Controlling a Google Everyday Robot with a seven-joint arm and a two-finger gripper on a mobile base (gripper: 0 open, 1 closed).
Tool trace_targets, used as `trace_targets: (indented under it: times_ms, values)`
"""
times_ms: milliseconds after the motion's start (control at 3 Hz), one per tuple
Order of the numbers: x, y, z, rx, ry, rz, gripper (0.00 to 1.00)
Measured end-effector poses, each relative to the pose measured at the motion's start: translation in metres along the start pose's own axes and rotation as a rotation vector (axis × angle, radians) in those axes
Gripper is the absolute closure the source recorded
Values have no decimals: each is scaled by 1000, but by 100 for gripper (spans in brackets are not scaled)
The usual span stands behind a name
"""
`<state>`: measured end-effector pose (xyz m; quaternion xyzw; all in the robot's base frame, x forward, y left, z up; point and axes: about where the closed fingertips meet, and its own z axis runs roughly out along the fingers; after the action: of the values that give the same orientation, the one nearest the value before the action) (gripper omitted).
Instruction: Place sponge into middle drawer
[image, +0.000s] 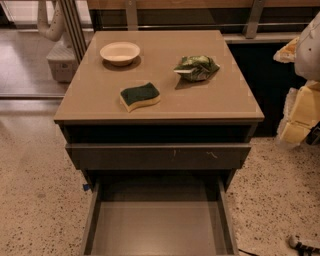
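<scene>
We see a brown worktop (220, 102) on speckled floor (30, 175), sponge (140, 96) near its front edge, bowl (120, 52) and snack bag (196, 67) behind, middle drawer (160, 227) open below, gripper (300, 243) at right edge, fully open.

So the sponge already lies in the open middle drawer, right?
Not quite. The camera view shows the sponge lying on the cabinet top, not in the open middle drawer, whose floor is bare. The pincer is in view.
</scene>
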<state>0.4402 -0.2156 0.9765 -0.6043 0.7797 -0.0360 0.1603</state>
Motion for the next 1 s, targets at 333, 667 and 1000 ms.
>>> trace_targets:
  times_ms: [333, 667, 1000]
  values:
    - [-6, -7, 2, 17, -2, -14, 0]
    - [-30, -18, 16, 11, -17, -77, 0]
    - [-55, -30, 36, 4, -52, -136, 0]
